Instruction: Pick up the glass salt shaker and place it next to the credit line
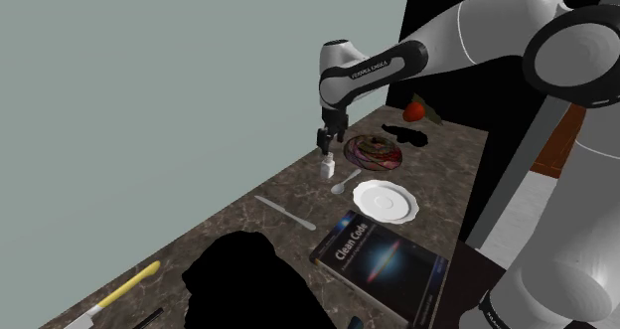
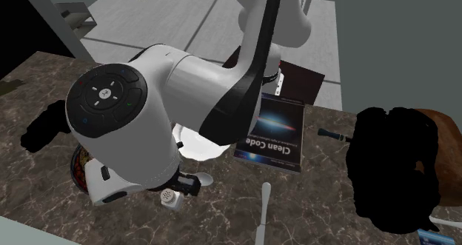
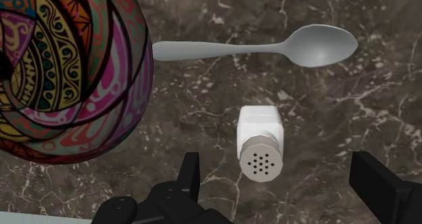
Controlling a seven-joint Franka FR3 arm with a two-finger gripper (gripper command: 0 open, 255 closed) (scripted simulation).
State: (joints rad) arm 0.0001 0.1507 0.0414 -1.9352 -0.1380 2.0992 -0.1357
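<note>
The arm (image 1: pixel 467 29) has smooth white rounded links, dark bands at the joints, small dark lettering, and an all-black gripper (image 1: pixel 325 150).

Soft, even light covers the dark marbled counter (image 1: pixel 219 223), where cast shadows barely register. The white arm (image 2: pixel 185 81) carries a gentle sheen and the spoon (image 3: pixel 270 48) a pale gleam. Two flat black shapes take no light. Focus is crisp edge to edge.

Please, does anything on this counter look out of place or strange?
Two shapes look odd: a large pure black blob near the book and a smaller black blob by the patterned dish, both without any detail. The salt shaker stands upright.
</note>
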